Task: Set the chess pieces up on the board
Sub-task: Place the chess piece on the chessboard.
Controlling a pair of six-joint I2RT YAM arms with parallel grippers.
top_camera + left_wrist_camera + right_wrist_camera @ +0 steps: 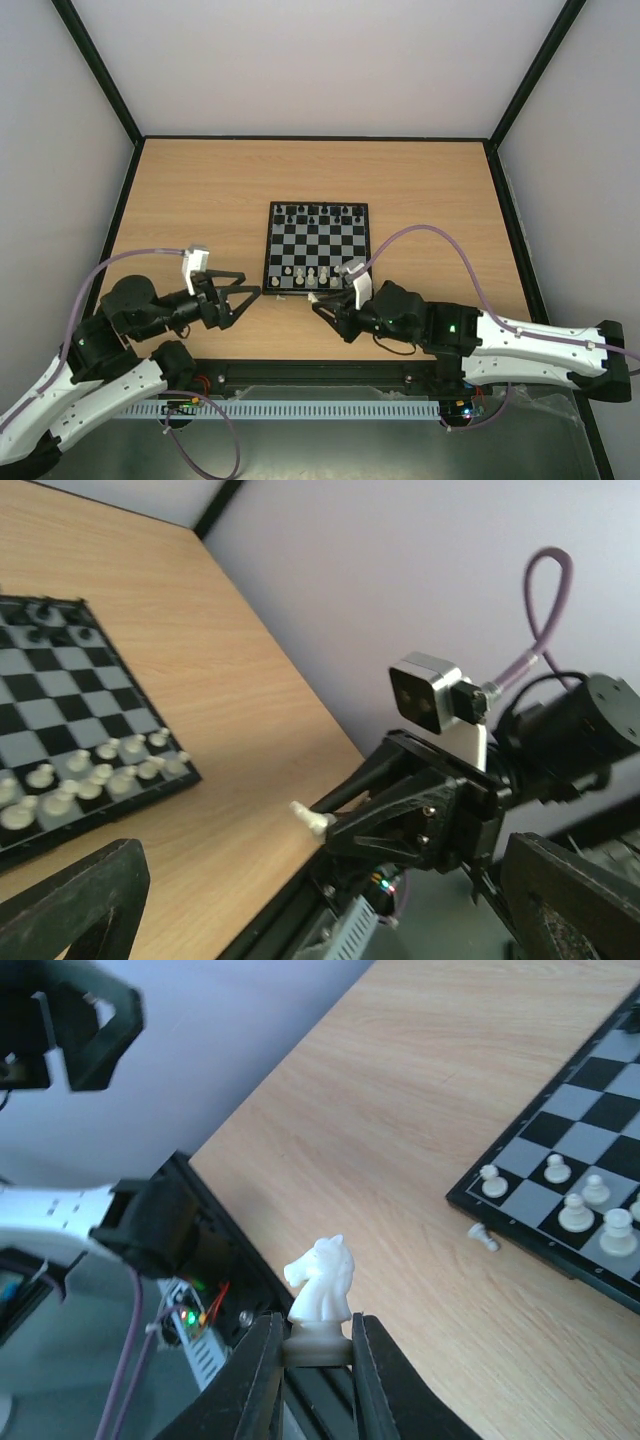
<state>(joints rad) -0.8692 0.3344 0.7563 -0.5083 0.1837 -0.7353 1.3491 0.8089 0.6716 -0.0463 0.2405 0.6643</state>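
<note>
The board [318, 243] lies mid-table, with black pieces along its far row and several cream-white chess pieces [310, 274] on its near rows. My right gripper [316, 299] is just off the board's near edge. In the right wrist view it [320, 1348] is shut on the base of a white knight [322, 1282], which stands upright above the jaws. A white pawn [483, 1236] lies tipped over on the table beside the board's near-left corner. My left gripper [250, 281] is open and empty, left of the board.
The left wrist view shows the board [175, 780] at left, the right gripper [330, 825] holding the knight, and both of my own fingers [80, 900] low in frame. Black-framed walls enclose the table.
</note>
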